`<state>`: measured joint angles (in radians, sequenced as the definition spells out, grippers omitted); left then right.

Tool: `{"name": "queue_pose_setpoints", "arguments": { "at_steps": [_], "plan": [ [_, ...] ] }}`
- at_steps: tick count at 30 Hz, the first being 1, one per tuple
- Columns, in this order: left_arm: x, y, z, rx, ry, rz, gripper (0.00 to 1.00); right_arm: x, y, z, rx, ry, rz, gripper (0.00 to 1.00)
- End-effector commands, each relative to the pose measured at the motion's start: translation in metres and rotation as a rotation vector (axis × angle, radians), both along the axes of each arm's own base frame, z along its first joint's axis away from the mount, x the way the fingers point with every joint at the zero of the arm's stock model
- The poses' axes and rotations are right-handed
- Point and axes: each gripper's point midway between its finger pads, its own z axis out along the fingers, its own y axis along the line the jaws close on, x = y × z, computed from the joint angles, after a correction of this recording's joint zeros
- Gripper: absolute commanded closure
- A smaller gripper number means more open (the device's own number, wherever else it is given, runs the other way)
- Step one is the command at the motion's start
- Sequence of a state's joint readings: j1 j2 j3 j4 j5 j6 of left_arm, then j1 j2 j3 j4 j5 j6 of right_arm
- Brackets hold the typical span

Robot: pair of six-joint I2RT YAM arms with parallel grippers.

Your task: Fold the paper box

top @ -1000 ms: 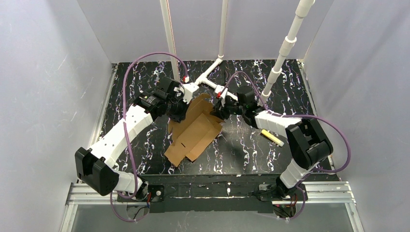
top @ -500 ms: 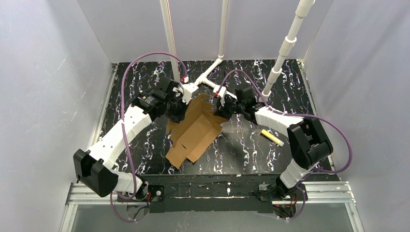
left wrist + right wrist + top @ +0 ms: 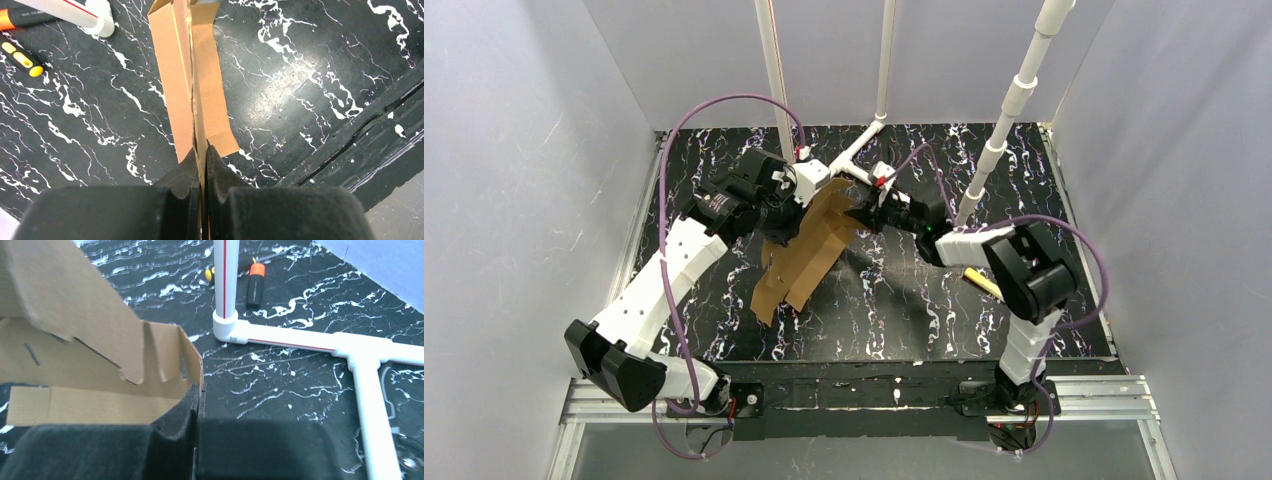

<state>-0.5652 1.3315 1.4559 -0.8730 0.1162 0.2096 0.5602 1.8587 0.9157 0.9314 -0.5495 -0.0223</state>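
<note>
The paper box (image 3: 812, 250) is a brown corrugated die-cut sheet, partly folded and held up off the table, tilted on edge. My left gripper (image 3: 786, 226) is shut on its left edge. In the left wrist view the sheet (image 3: 177, 75) runs edge-on away from the gripper (image 3: 200, 151), pinched between both fingers. My right gripper (image 3: 862, 215) is shut on the far right edge. In the right wrist view a curved flap (image 3: 75, 315) with slots and tabs stands left of the gripper (image 3: 198, 390), and the thin edge sits between the fingers.
A white PVC pipe frame (image 3: 856, 158) stands at the back of the black marbled table, its tee (image 3: 300, 340) close to my right gripper. An orange marker (image 3: 256, 285) lies near it. A yellow marker (image 3: 984, 283) lies at the right. The table's front edge (image 3: 360, 145) is near.
My right gripper has shut on the box's far edge. Both arms have raised the tilted sheet a little, shifted a little left.
</note>
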Motion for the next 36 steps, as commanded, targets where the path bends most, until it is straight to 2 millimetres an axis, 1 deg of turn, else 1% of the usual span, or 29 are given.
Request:
{"name": "queue_pose_setpoints", "arguments": {
  "at_steps": [1, 3, 6, 10, 14, 19, 23, 29, 36],
  "plan": [
    [-0.008, -0.006, 0.009, -0.043, -0.01, -0.044, 1.0, -0.01, 0.007, 0.03, 0.232, -0.161, 0.014, 0.99],
    [-0.009, -0.006, 0.0, -0.033, 0.011, -0.043, 1.0, -0.009, 0.005, 0.022, 0.214, -0.164, -0.003, 0.99],
    [-0.01, -0.008, -0.01, -0.035, 0.033, -0.043, 1.0, -0.007, 0.001, 0.004, 0.149, -0.152, -0.022, 0.99],
    [-0.011, -0.016, -0.019, -0.063, 0.068, -0.048, 1.0, -0.015, -0.002, -0.015, 0.11, -0.132, -0.007, 0.99],
    [-0.013, -0.017, -0.027, -0.069, 0.098, -0.039, 1.0, -0.024, -0.004, -0.024, 0.098, -0.115, 0.017, 0.99],
    [-0.019, -0.019, -0.032, -0.096, 0.117, -0.02, 1.0, -0.04, -0.005, -0.026, 0.093, -0.108, 0.069, 0.98],
    [-0.023, -0.022, -0.037, -0.124, 0.138, -0.006, 1.0, -0.046, -0.006, -0.024, 0.092, -0.107, 0.088, 0.94],
    [-0.025, -0.018, -0.046, -0.12, 0.156, 0.03, 1.0, -0.058, -0.005, -0.027, 0.079, -0.085, 0.133, 0.89],
    [-0.023, -0.019, -0.043, -0.137, 0.146, 0.059, 1.0, -0.066, -0.005, -0.029, 0.056, -0.101, 0.173, 0.81]
  ]
}}
